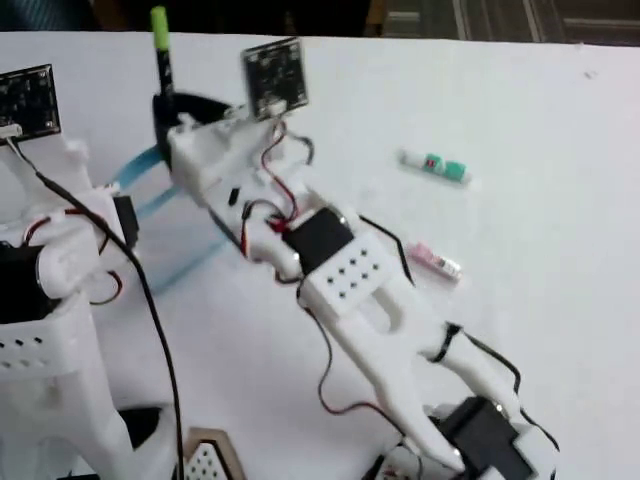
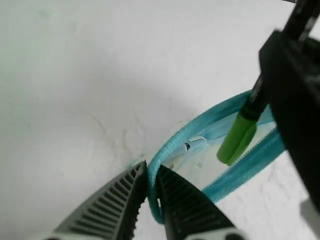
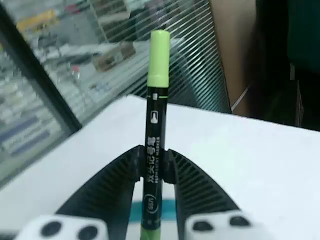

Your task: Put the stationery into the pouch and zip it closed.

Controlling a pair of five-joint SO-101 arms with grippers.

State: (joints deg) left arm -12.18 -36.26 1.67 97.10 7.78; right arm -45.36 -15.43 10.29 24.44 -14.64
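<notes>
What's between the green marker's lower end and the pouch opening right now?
Nothing: in the left wrist view the marker hangs with its green end at the pouch mouth, no object across the gap. The left gripper pinches the rim.

1. Your right gripper (image 3: pixel 155 162) has its two dark fingers (image 3: pixel 110 190) closed on a marker (image 3: pixel 154 130), pinching the black barrel from both sides.
2. The marker's light-green cap (image 3: pixel 160 55) sticks well out past the fingertips, in line with the gripper.
3. Between the finger bases, just beside the barrel, you get a sliver of the teal pouch (image 3: pixel 167 207).
4. Beyond the fingers lies the white table (image 3: pixel 250 160), with slatted blinds (image 3: pixel 190 65) past its far edge.
5. A dark frame post (image 3: pixel 40 75) crosses in front of cluttered shelves (image 3: pixel 35 30), and a brown panel (image 3: pixel 232 50) stands beside the blinds.
</notes>
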